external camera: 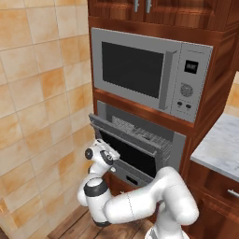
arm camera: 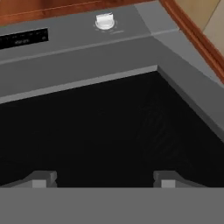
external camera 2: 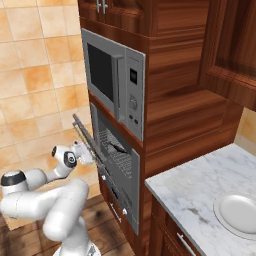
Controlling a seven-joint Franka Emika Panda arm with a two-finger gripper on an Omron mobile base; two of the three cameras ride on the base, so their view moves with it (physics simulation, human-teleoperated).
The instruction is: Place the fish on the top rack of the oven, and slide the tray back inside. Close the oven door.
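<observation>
The oven [external camera: 179, 151] sits under the microwave. Its oven door [external camera: 133, 158] stands ajar, tilted steeply with its top edge a little out from the frame. Through the gap, the top rack [external camera: 140, 132] lies inside the cavity; the right base view shows this rack [external camera 2: 119, 156] with a slim dark shape, apparently the fish [external camera 2: 116, 145], on it. My gripper [external camera: 110, 158] is at the door's outer face, low on the left. In the hand view the gripper [arm camera: 105, 181] is open. Its fingertips [arm camera: 41, 179] stand wide apart against the dark glass with nothing between them.
A grey microwave [external camera: 140, 70] hangs directly above the oven. A tiled wall [external camera: 37, 116] stands to the left. To the right is a marble counter [external camera 2: 200, 200] with a white plate [external camera 2: 239, 212]. A grey panel with a white knob [arm camera: 105, 21] borders the glass.
</observation>
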